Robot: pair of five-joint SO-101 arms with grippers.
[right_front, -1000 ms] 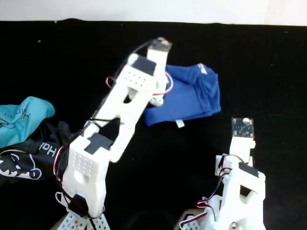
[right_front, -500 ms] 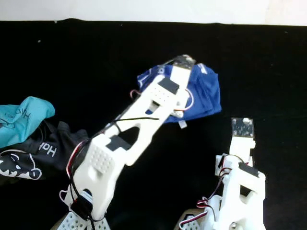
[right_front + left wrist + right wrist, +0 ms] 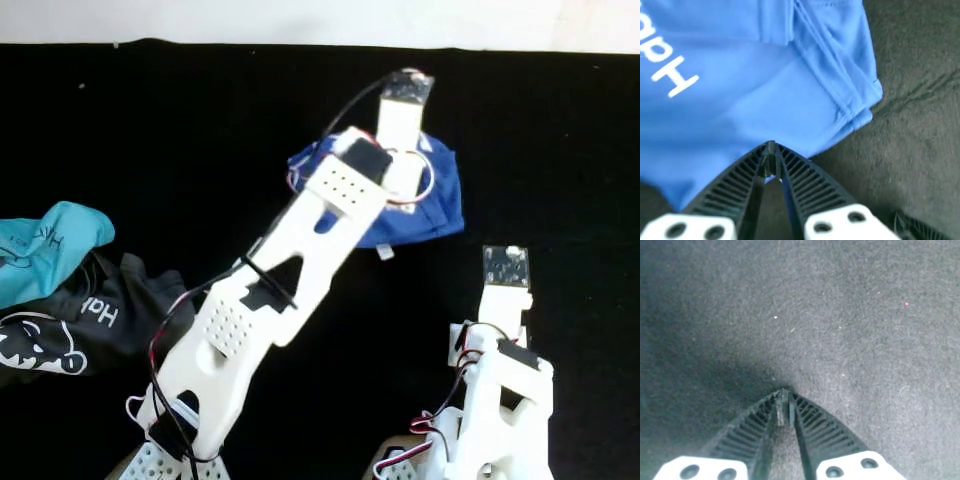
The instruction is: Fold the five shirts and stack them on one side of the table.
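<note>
Blue shirt (image 3: 440,200) lies on the table (image 3: 150,120) toward 1 o'clock; left gripper (image 3: 771,156), jaws together, sits over its edge, probably for folding; right gripper (image 3: 784,407), jaws together, parked clear at 4 o'clock.

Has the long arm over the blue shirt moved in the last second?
Yes. The left gripper has swung right and farther back across the blue shirt, ending nearer the side of the unmoved right arm.

A blue shirt (image 3: 440,195) with white lettering, a teal shirt (image 3: 45,250), and a black shirt (image 3: 70,335) printed in white are seen against the black table (image 3: 150,120); fingers (image 3: 807,180) are black.
</note>
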